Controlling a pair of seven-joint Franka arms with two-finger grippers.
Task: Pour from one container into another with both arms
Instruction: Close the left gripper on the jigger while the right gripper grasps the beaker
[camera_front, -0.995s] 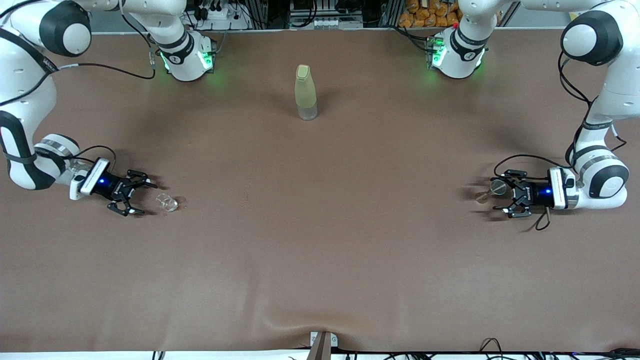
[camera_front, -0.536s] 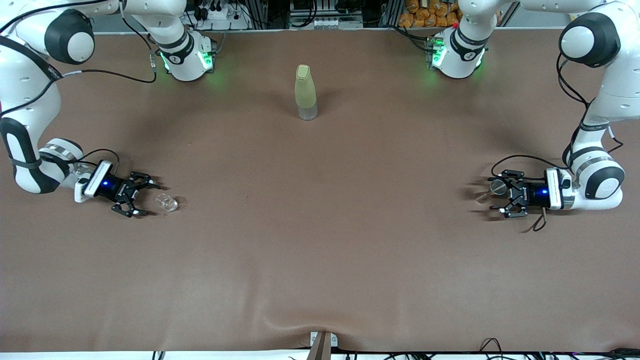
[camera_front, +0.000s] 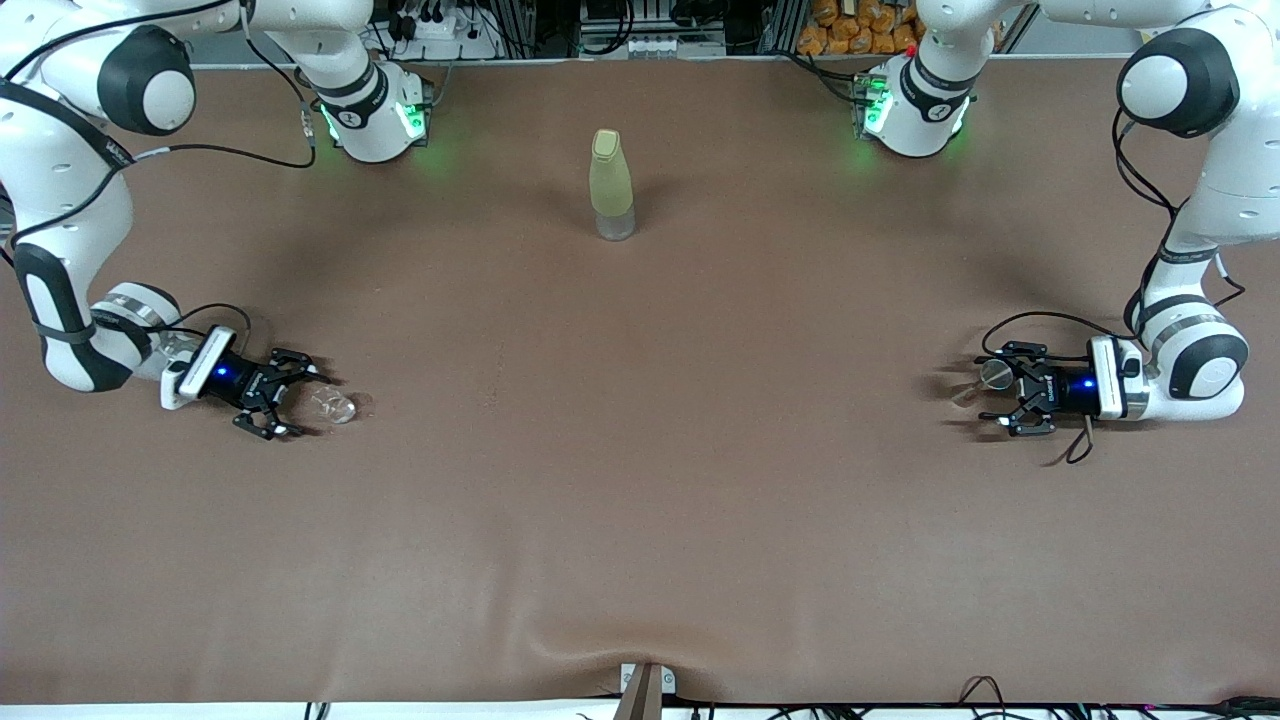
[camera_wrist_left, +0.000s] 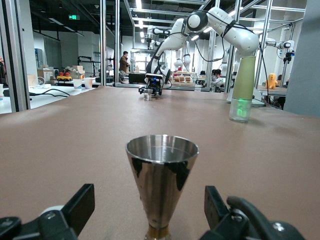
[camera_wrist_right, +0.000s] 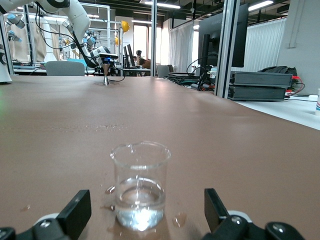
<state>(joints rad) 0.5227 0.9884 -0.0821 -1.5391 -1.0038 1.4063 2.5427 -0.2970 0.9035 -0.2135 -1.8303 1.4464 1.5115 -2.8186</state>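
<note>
Brown cloth covers the worktop (camera_front: 640, 480), and both arms reach low over it at its two ends.

At the right arm's end, the glass cup (camera_front: 333, 404) stands upright on the cloth with a little clear liquid in the bottom and a few drops around its foot. The right pincer (camera_front: 285, 398) lies level with it, fingers spread, and the cup sits just in front of the gap between the fingertips. In the right wrist view the cup (camera_wrist_right: 140, 185) stands centred between the two fingers (camera_wrist_right: 75, 212), touching neither.

At the left arm's end, the metal jigger (camera_front: 994, 373) stands upright. The left pincer (camera_front: 1000, 392) is also spread and set low, with the jigger inside its opening, closer to the finger that lies farther from the front camera. In the left wrist view the jigger (camera_wrist_left: 161, 187) rises between the fingers (camera_wrist_left: 80, 207) with space on each side.

A tall yellow-green bottle (camera_front: 611, 186) stands upright mid-worktop, near the bases and well apart from both pincers.
</note>
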